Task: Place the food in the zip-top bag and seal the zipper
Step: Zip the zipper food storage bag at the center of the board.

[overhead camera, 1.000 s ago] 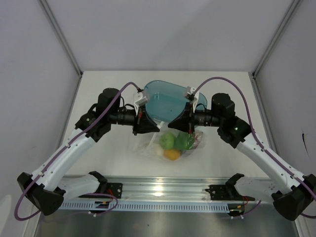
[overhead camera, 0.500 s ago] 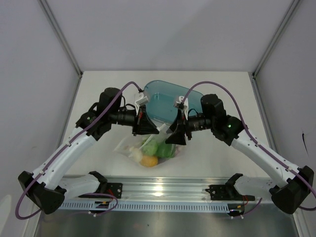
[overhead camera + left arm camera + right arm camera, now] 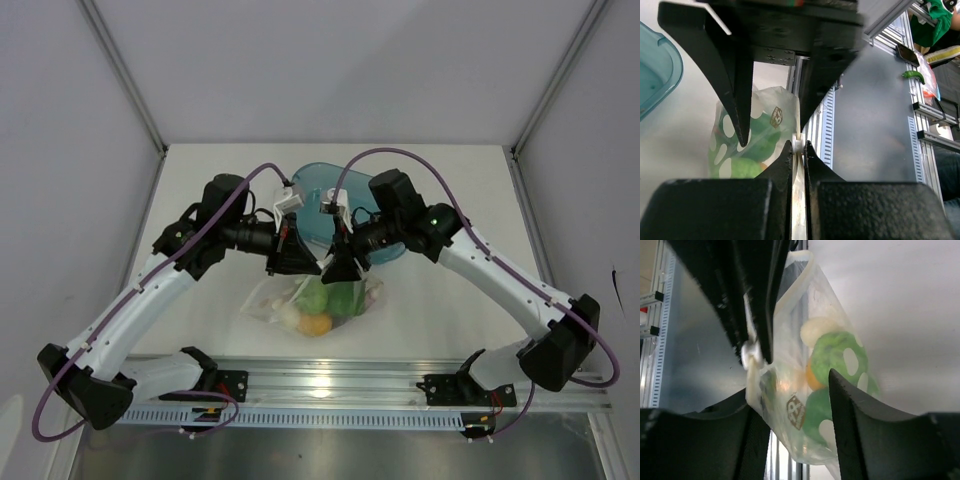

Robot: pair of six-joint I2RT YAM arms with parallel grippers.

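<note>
The clear zip-top bag (image 3: 268,300) lies on the table below the two grippers, holding green pieces (image 3: 315,298), a yellow-orange piece (image 3: 318,324) and a white egg (image 3: 290,316). My left gripper (image 3: 305,265) is shut on the bag's zipper edge; in the left wrist view its fingertips (image 3: 798,150) pinch the strip just behind a small white slider (image 3: 798,143). My right gripper (image 3: 338,272) sits right beside it, open, its fingers (image 3: 850,410) straddling the bag (image 3: 790,405). Spotted green food (image 3: 837,357) shows through the plastic. The zipper strip (image 3: 796,282) curves up toward the left gripper.
A translucent teal tray (image 3: 312,187) stands just behind the grippers, mostly covered by the right arm. The metal rail (image 3: 320,385) with both arm bases runs along the near table edge, close below the bag.
My right gripper has travelled left along the bag's mouth until it is next to the left gripper. The bag and its food shifted left and slightly nearer. The left gripper has hardly moved.
</note>
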